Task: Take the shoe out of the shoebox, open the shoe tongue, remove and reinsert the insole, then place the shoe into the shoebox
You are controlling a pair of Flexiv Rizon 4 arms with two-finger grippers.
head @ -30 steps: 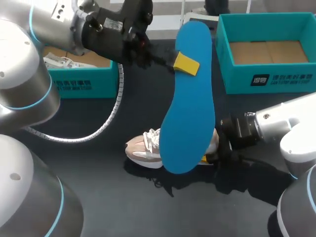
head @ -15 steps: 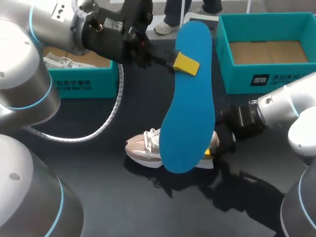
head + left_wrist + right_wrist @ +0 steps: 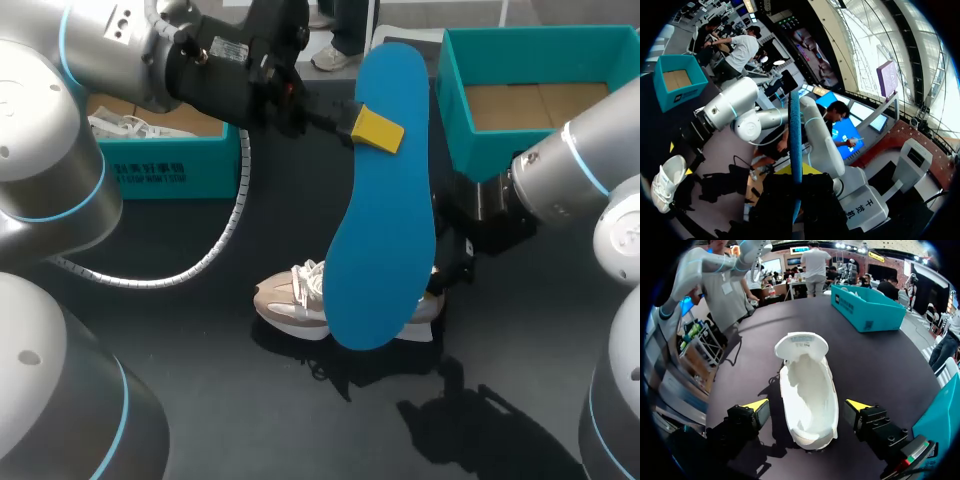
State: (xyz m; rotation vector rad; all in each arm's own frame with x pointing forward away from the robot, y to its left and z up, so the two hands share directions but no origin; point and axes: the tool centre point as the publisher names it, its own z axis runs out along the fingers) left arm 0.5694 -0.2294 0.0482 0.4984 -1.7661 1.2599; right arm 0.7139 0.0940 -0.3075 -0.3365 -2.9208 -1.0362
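Black and glossy, the surface [image 3: 200, 390] fills the head view, with broad stretches showing on the near side of the shoe and between the shoe and the left box. The left arm [image 3: 90, 60] comes in from the far left corner, its ribbed cable [image 3: 232, 225] looping down over the surface. The right arm [image 3: 590, 170] comes in from the right edge, crossing the front of the right shoebox [image 3: 540, 165], a teal box with a brown cardboard floor, standing along the far edge. The left shoebox [image 3: 170, 170], also teal, is partly hidden by the left arm; a white shoe [image 3: 120, 126] shows inside it. A long blue insole [image 3: 385, 230] hangs upright above the middle, its lower end covering the middle and heel of the shoe [image 3: 290, 300] in this view. That shoe, pale pink and white with laces, lies on the surface just beneath. The left tool [image 3: 372, 128] is clenched on the insole's upper part; one yellow tip presses its near face, and in the left wrist view the insole [image 3: 795, 135] rises edge-on from between the fingers. The right tool [image 3: 807, 407] is released: its yellow fingertips [image 3: 757, 405] stand apart on either side of the shoe's heel without touching it. From there the shoe [image 3: 807, 390] shows its hollow white inside, with the tongue [image 3: 801, 346] pulled up at the far end.
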